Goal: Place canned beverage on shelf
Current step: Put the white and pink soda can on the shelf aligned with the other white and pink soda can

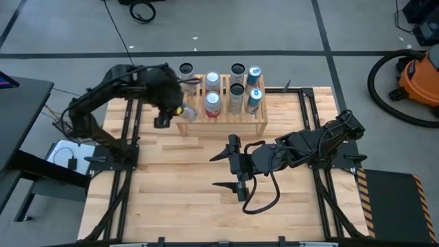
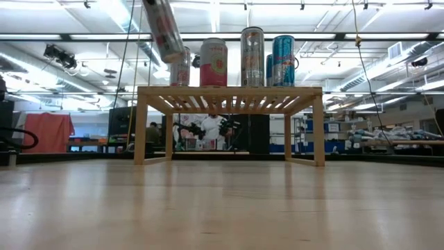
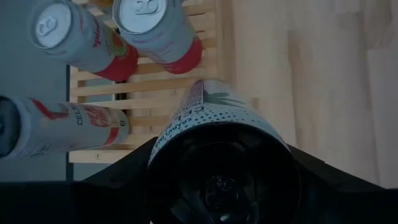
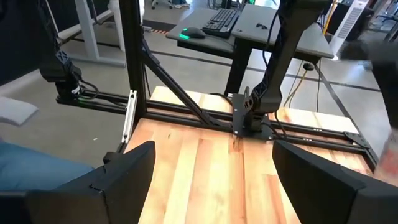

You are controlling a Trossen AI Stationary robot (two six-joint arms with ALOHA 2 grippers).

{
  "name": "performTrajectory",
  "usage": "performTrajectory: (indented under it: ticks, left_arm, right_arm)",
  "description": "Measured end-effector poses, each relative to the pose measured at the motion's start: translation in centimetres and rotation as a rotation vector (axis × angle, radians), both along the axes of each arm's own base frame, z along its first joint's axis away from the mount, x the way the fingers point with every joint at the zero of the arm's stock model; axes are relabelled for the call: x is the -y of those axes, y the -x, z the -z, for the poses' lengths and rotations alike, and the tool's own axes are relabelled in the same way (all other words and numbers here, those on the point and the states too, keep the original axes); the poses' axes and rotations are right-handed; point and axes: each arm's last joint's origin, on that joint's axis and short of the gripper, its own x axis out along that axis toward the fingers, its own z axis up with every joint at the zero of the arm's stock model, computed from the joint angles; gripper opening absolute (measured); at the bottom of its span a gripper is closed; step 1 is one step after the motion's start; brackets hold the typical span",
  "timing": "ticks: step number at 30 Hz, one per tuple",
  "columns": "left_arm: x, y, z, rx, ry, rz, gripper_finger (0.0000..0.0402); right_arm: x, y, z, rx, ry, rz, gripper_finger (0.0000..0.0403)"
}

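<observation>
One can (image 3: 208, 118) sits clamped in our left gripper (image 1: 171, 110), tilted, above the shelf (image 1: 226, 123) edge; free slats lie just below and ahead. Our right gripper (image 1: 230, 168) waits wide, well apart.

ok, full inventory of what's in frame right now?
shelf: 1, pale wood, slatted, far centre of table.
cans on shelf: about 7, red-and-white, silver and teal, standing upright.
held can: 1, white with green leaf print, tilted above the shelf's left end.
table: 1, light wood planks.
vacuum: 1, orange, on the floor at right.
left gripper: shut on held can.
right gripper: open, empty, mid-table.
</observation>
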Motion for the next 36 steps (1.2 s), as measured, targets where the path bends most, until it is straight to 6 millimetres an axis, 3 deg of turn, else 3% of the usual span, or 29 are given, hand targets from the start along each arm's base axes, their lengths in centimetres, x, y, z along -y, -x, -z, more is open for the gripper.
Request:
performTrajectory:
  ticks: [3, 14, 21, 36]
  left_arm:
    - [-1.0, -1.1, 0.8, -0.018, 0.015, -0.027, 0.0262]
    - [-3.9, -1.8, 2.3, -0.088, 0.103, -0.125, 0.0263]
    - [-4.4, -3.1, 3.5, -0.124, 0.134, -0.130, 0.0263]
    - [-5.8, -3.0, 3.9, -0.129, 0.151, -0.219, 0.0268]
  right_arm:
    - [0.0, 0.0, 0.0, 0.000, 0.029, -0.008, 0.0334]
    - [0.7, -0.3, 0.0, 0.005, 0.031, 0.038, 0.0334]
    - [1.2, -0.5, 0.0, 0.006, -0.006, 0.065, 0.0334]
    - [1.4, -0.6, 0.0, 0.005, -0.006, 0.062, 0.0334]
